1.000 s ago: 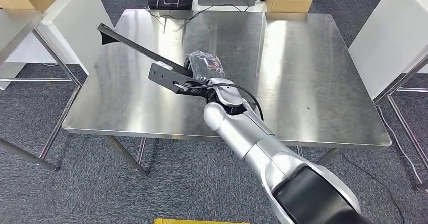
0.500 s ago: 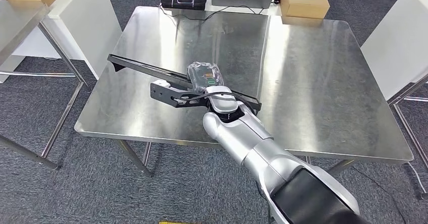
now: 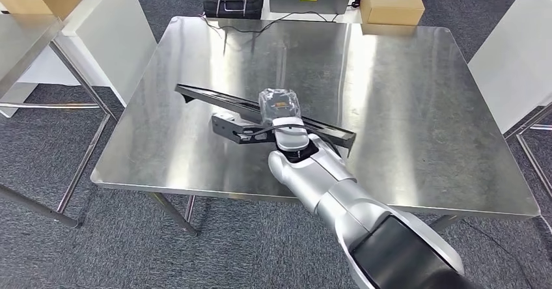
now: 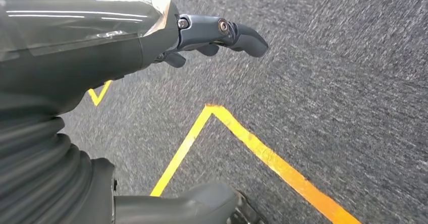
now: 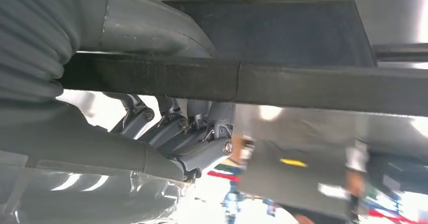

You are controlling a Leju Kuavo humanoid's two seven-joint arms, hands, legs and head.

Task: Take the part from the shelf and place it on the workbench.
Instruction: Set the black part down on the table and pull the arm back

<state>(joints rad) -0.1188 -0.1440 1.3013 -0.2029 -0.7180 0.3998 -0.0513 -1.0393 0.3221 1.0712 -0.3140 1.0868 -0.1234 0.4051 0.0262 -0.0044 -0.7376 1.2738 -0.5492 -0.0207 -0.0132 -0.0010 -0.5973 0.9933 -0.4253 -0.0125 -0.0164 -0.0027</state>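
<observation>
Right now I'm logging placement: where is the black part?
Head view: the black part lies centre-front over the steel workbench, gripped by the right hand.

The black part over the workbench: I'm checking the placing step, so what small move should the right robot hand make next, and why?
Probably lower it a little further, then let go. The right robot hand grips the long black part near its middle, over the steel workbench. The right wrist view shows the bar across the fingers; whether the part already rests on the surface cannot be told.
</observation>
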